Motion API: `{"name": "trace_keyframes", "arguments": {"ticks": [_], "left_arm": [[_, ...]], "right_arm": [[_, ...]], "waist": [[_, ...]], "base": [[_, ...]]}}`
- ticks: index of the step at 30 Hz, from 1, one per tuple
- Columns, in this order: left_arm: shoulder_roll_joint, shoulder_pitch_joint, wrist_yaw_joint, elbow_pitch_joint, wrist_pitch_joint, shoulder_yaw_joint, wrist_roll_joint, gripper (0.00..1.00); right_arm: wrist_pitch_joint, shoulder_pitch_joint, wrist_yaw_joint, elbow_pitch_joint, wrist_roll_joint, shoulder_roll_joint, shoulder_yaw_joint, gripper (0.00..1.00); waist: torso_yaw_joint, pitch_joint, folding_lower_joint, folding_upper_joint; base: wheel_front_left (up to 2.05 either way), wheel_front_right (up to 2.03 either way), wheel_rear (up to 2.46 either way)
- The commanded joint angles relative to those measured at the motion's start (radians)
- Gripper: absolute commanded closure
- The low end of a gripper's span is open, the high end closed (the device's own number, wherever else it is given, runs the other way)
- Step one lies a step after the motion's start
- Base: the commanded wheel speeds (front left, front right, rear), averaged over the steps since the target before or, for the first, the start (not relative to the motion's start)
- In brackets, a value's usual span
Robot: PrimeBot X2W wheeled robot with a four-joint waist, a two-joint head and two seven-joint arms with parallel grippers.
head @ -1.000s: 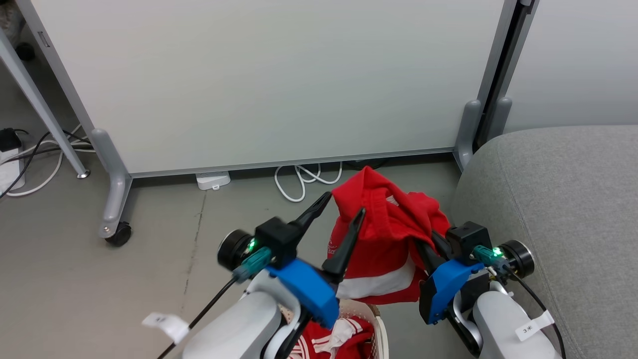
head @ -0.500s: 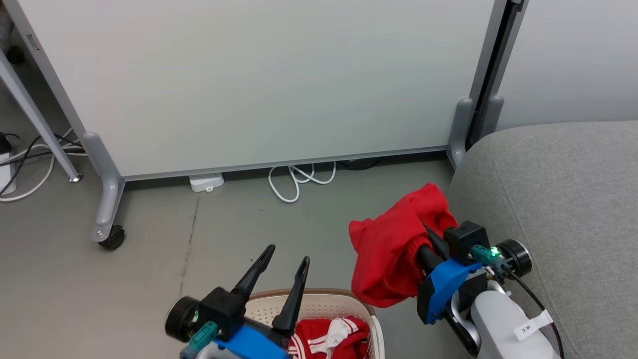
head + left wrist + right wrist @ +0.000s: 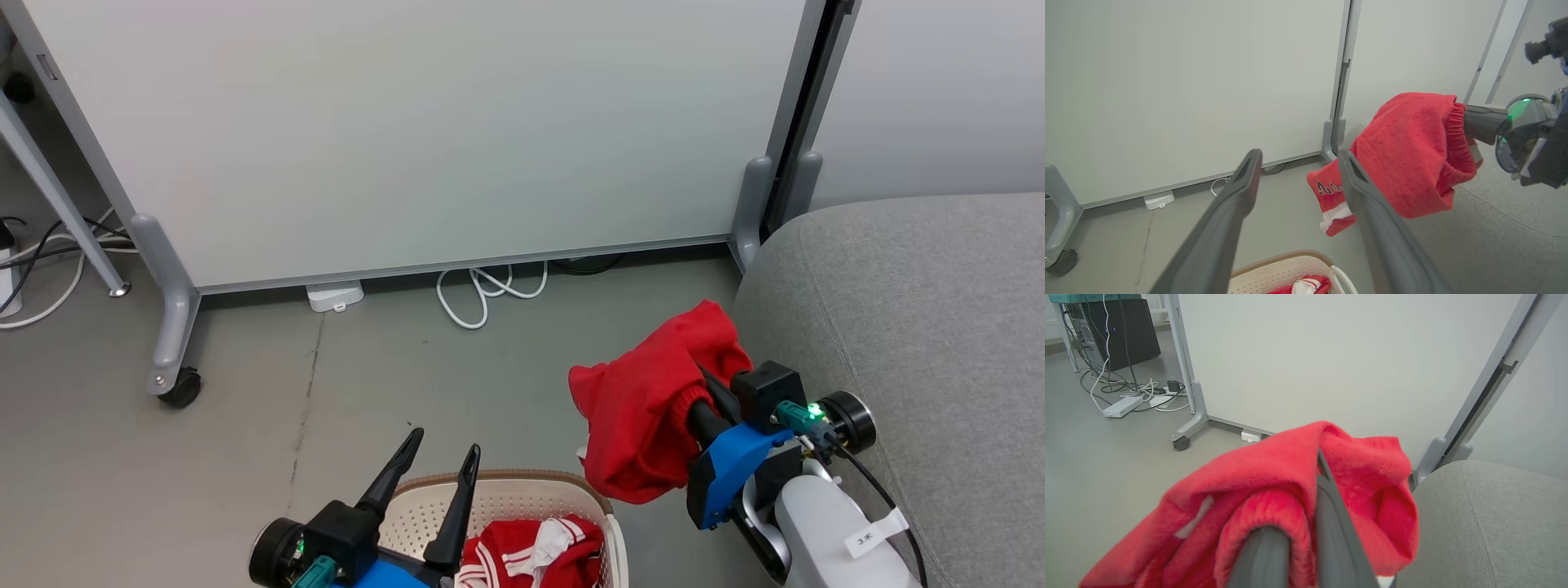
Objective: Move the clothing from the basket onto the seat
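Head view: the right gripper (image 3: pixel 704 398), fingers drawn close on one red garment (image 3: pixel 641 408), holds it above the floor (image 3: pixel 326 392) between the basket (image 3: pixel 522 488) and the seat (image 3: pixel 939 327). The left gripper (image 3: pixel 445 443) hangs spread and empty over a second, striped garment (image 3: pixel 531 557) in that one basket. Left wrist view: the cloth looks firmly pinched between the right gripper's fingers. Right wrist view: bunched folds hide the fingertips, so the grip is hard to judge.

White tag (image 3: pixel 871 539) on right forearm (image 3: pixel 812 510): "3" plus asterisk-like mark; black, white-edged lettering (image 3: pixel 1327 188) on red garment (image 3: pixel 1412 151) near white hem, creased, not legible; nothing else readable
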Motion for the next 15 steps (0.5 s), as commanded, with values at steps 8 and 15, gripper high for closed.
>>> {"name": "trace_keyframes", "arguments": {"ticks": [8, 15], "left_arm": [[-0.031, 0.017, -0.030, 0.005, -0.005, 0.048, 0.043, 0.00], [-0.042, 0.012, -0.046, 0.004, -0.005, 0.070, 0.064, 0.00]], "right_arm": [[-0.002, 0.002, 0.000, -0.006, -0.010, -0.002, 0.007, 1.00], [0.000, -0.006, 0.000, -0.013, -0.006, -0.002, 0.019, 1.00]], "waist": [[-0.026, 0.002, 0.0000, 0.0000], [-0.080, 0.009, 0.0000, 0.0000]], "base": [[0.00, 0.00, 0.00], [0.00, 0.00, 0.00]]}}
